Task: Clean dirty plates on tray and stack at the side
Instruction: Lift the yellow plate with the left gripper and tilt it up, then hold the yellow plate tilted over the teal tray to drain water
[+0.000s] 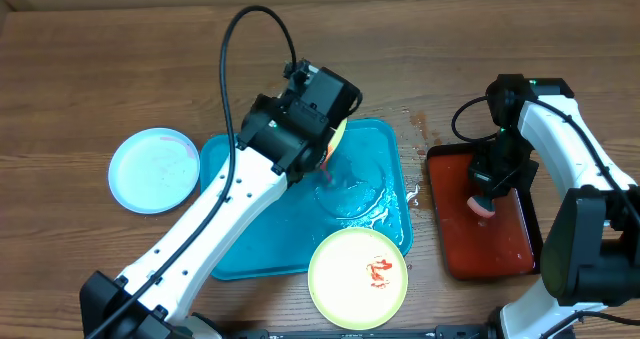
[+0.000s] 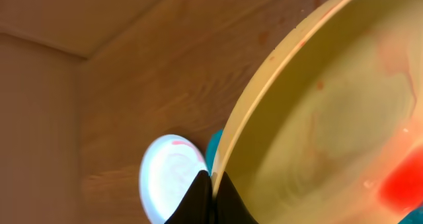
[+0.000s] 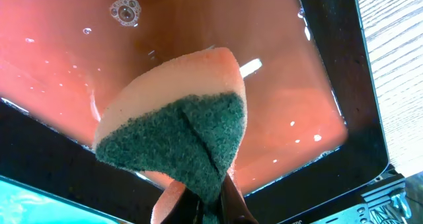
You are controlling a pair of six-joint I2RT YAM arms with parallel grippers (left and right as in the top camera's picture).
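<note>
A wooden surface (image 1: 100, 59) carries a turquoise tray (image 1: 270, 239), rectangular with rounded corners and a raised rim, wet and glinting near its right edge. Beside it, toward the surface's right edge, sits a smaller red tray (image 1: 500, 244), black-rimmed and holding a film of water. A pale plate (image 1: 154, 169), round and flat, lies on the surface just off the turquoise tray's left edge. A smeared plate (image 1: 358, 277), lime-rimmed with a red streak on its cream centre, overlaps the turquoise tray's near right corner. The left end effector (image 2: 213, 197) is pinched tight on the rim of a tilted plate (image 2: 330, 105) above the turquoise tray's far edge. Its cream face shows faint pink streaks and a blurred red patch, and from overhead the arm hides all but a sliver. The right end effector (image 3: 210, 207) is clamped on a folded sponge (image 3: 178, 118), peach foam with a rough green pad, over the red tray.
</note>
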